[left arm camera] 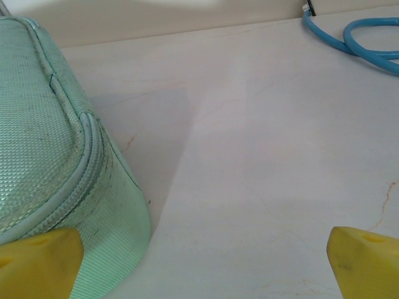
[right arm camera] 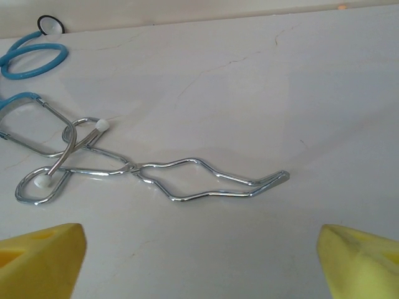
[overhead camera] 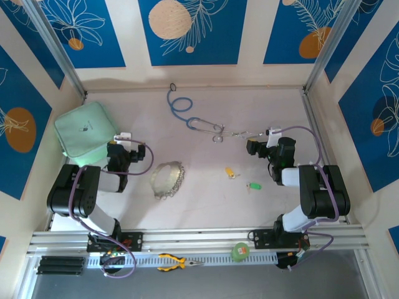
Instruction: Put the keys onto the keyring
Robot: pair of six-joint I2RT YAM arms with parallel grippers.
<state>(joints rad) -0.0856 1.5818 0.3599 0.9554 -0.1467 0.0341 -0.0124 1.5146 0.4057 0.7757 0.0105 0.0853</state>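
The keyring (overhead camera: pixel 167 179), a pale silvery oval loop fringed with small links, lies flat on the table left of centre. To its right lie the two keys: the yellow-headed key (overhead camera: pixel 230 172) and the green-headed key (overhead camera: pixel 252 185). My left gripper (overhead camera: pixel 118 147) is left of the keyring, beside a green pouch, and stands open over bare table (left arm camera: pixel 202 274), its yellow fingertips (left arm camera: pixel 38 261) wide apart. Farther back than the keys, my right gripper (overhead camera: pixel 255 145) also stands open (right arm camera: pixel 199 265), facing metal tongs, nothing between its fingertips (right arm camera: pixel 361 261).
A mint-green pouch (overhead camera: pixel 85 129) (left arm camera: pixel 43 143) sits at the far left. A blue-tubed stethoscope (overhead camera: pixel 184 109) (right arm camera: pixel 28 59) and chrome wire tongs (overhead camera: pixel 240 132) (right arm camera: pixel 206 180) lie at the back. Pliers (overhead camera: pixel 177 262) and a round green disc (overhead camera: pixel 240 251) rest on the front rail.
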